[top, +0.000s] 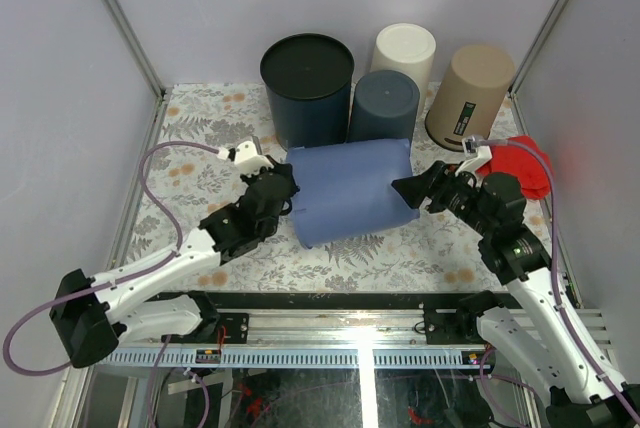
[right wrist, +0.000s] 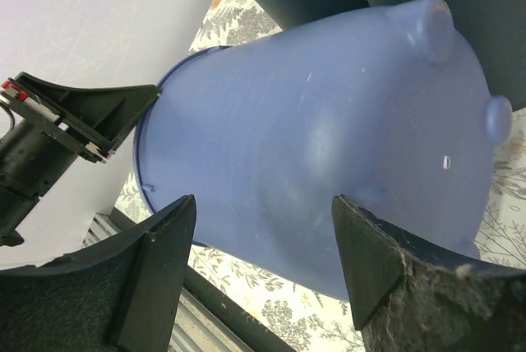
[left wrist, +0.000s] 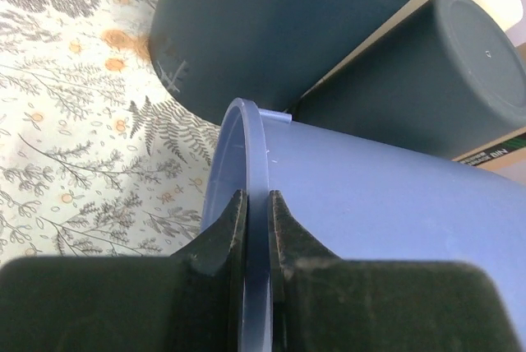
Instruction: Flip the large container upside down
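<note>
One large pale-blue plastic container lies on its side mid-table, rim to the left. The left gripper is clamped on that rim. The right gripper has its fingers spread wide at the base, perhaps not touching. Four tubs stand just beyond: a navy tub, a white tub, a slate tub and a tan tub.

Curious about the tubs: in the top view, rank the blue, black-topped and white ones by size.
1. blue tub
2. black-topped tub
3. white tub, partly hidden and farthest back, so less sure
</note>
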